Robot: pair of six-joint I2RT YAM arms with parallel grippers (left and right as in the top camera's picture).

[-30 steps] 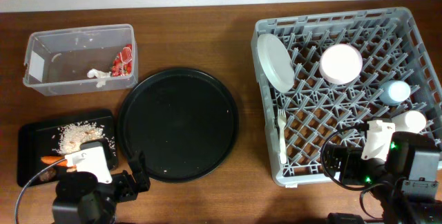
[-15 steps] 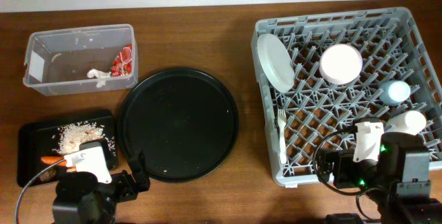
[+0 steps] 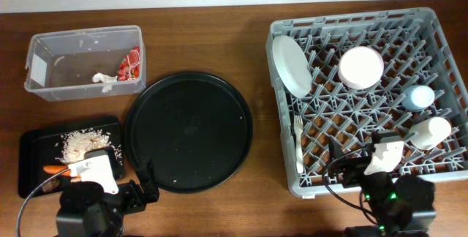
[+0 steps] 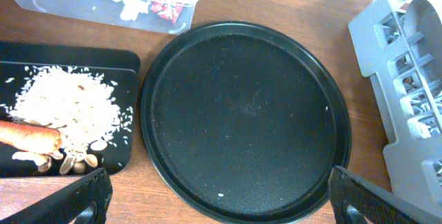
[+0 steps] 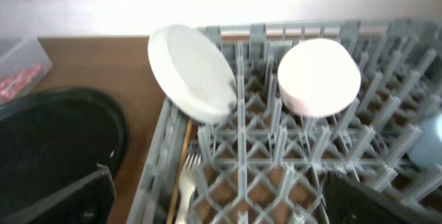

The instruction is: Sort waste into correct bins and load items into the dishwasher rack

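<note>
- Brown wooden counter (image 3: 256,47) carries everything, and on its right side the dishwasher rack (image 3: 351,19) already holds every item. The plate (image 3: 291,65) leans on edge by the left wall and the bowl (image 3: 360,67) sits among the pegs beside it. The blue cup (image 3: 420,96) and cream cup (image 3: 430,131) are toward the right, and the fork (image 3: 298,145) lies along the left lane.
- The clear tub (image 3: 84,32) at far left holds the red wrapper (image 3: 131,64) and tissue (image 3: 103,79).
- The black tray (image 3: 29,164) holds the rice (image 3: 79,145), carrot (image 3: 54,170) and brown lump (image 3: 50,186).
- Between them, the round black tray (image 3: 190,131) shows nothing to sort, so you can treat the job as done bar parking the arms.
- Your right pincer (image 5: 219,175) gapes wide and empty at the rack's near wall. Raise it clear of the pegs and fork before drawing it back, so that no finger catches the lattice.
- Your left pincer (image 4: 219,182) is also spread and holds nothing. It hangs over the round tray's near rim, so keep it off the black tray beside it.
</note>
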